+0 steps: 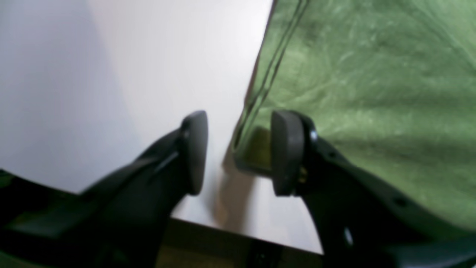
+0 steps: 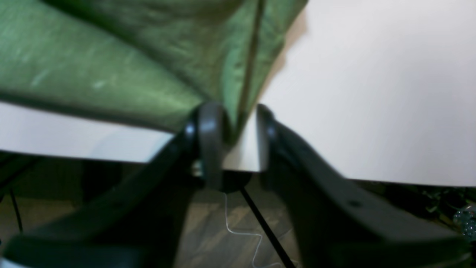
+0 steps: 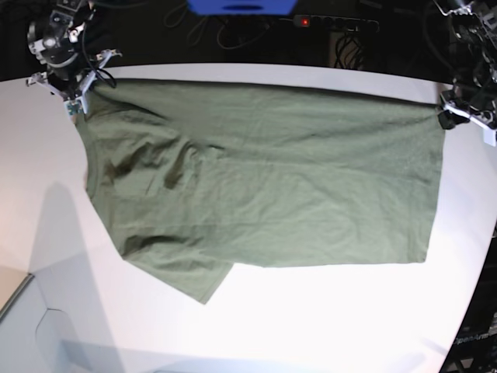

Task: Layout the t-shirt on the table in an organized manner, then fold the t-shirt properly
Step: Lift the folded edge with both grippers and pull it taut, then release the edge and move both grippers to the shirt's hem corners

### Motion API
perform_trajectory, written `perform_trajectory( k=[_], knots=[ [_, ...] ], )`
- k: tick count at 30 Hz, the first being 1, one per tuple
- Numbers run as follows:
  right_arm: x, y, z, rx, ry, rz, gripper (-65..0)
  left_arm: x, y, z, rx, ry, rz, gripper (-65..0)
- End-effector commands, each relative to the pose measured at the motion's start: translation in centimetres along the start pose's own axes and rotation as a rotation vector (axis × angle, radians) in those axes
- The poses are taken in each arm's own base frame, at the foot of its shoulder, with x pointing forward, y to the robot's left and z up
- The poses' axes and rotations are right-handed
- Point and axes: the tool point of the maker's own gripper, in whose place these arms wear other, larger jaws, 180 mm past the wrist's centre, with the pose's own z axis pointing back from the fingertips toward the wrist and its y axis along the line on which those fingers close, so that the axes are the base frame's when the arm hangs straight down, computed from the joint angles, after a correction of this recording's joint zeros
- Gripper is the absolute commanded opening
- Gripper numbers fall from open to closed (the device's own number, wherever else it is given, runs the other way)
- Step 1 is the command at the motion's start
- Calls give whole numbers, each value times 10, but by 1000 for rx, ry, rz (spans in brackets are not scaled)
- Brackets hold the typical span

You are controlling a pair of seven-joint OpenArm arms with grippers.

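The olive-green t-shirt [image 3: 272, 186] lies spread across the white table [image 3: 326, 326], with one sleeve at the lower left. My right gripper [image 3: 78, 97] is at the shirt's far-left corner. In the right wrist view its jaws [image 2: 238, 141] stand slightly apart, and the cloth [image 2: 111, 63] rises in a tent toward them, its tip against the left pad [image 2: 210, 145]. My left gripper [image 3: 452, 116] is at the far-right corner. In the left wrist view it [image 1: 240, 152] is open, and the hemmed corner [image 1: 253, 149] lies between the pads, next to the right pad [image 1: 286, 152].
The table's far edge [image 3: 233, 68] runs just behind both grippers. Cables and a power strip [image 3: 334, 23] lie beyond it. The floor [image 2: 223, 223] shows under the table edge in the right wrist view.
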Motion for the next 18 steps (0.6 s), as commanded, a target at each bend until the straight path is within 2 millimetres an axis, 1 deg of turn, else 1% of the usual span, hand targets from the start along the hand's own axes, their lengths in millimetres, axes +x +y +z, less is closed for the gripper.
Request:
perform_trajectory(
  k=[1,3,5,7,8,9,11,12,15,18],
  knots=[
    [4,-5,4,-18,-8,9,-403,22,8,8,14,-65,-6,-379],
    [11,-11,10,-40,-28,19,-357,25,19,15,40,-86,17,-376],
    [17,-23,18,-80,-45,16,-331,30,28,20,62,-109,38,-375],
    [18,-33,24,-115,-51,4,-323,38,37,26,82,-142,62,-375],
    [24,-39,25,-131,-65,-4,-325,40,42,29,95,-154,73,-375],
    [25,-45,26,-148,-70,-17,-325,41,45,31,103,-160,82,-375],
    [28,-57,26,-179,-78,-42,-323,52,44,30,101,-185,85,-375],
    [32,-62,26,-191,-89,-52,-323,61,46,31,107,-198,78,-375],
    [56,-71,25,-212,-145,-68,-312,78,42,30,93,-233,76,-375],
    [91,-80,24,-230,-227,-88,-254,95,35,28,80,-273,84,-375]
  ],
)
